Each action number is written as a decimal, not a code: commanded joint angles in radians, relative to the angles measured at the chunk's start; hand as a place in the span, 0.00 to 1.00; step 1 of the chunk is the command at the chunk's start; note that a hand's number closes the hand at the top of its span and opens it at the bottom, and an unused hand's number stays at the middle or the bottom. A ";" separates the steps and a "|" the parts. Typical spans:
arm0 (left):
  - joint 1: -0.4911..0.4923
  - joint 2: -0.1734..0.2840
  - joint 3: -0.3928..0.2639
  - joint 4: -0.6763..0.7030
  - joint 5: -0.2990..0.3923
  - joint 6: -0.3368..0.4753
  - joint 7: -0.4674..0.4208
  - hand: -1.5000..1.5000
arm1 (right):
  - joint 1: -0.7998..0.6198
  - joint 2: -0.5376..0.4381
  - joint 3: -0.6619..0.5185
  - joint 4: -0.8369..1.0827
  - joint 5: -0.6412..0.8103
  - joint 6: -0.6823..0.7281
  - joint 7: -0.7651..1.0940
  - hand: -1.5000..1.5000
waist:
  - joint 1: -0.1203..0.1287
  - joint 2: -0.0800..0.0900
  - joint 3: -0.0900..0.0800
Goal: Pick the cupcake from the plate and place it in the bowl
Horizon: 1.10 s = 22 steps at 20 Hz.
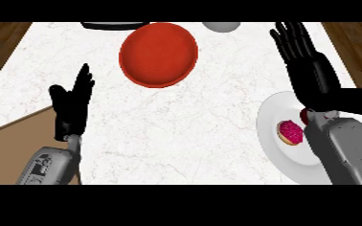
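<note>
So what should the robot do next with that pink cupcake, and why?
Probably draw the right robot hand back and lower it over the cupcake. The cupcake sits on the white plate, untouched, while that hand is open with straight fingers, reaching past the plate's far edge. The red bowl lies further off to the left, so grasping has to come first. The left robot hand rests open.

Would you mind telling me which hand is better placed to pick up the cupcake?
The right hand: it is open above the white plate holding the cupcake. The left hand rests open across the counter.
</note>
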 commanded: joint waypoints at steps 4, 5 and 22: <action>0.022 -0.041 -0.047 -0.097 0.093 -0.157 -0.057 0.50 | 0.193 -0.188 0.000 -0.026 0.143 0.017 0.040 1.00 | -0.041 -0.011 0.003; -0.006 -0.058 -0.047 -0.114 0.140 -0.195 -0.044 0.50 | 0.213 -0.249 -0.023 0.008 0.168 0.035 0.027 1.00 | -0.056 -0.010 0.003; 0.091 -0.055 -0.072 -0.127 0.221 -0.371 -0.109 0.50 | 0.601 -0.527 0.029 -0.320 0.738 -0.230 0.374 0.00 | -0.025 -0.004 -0.002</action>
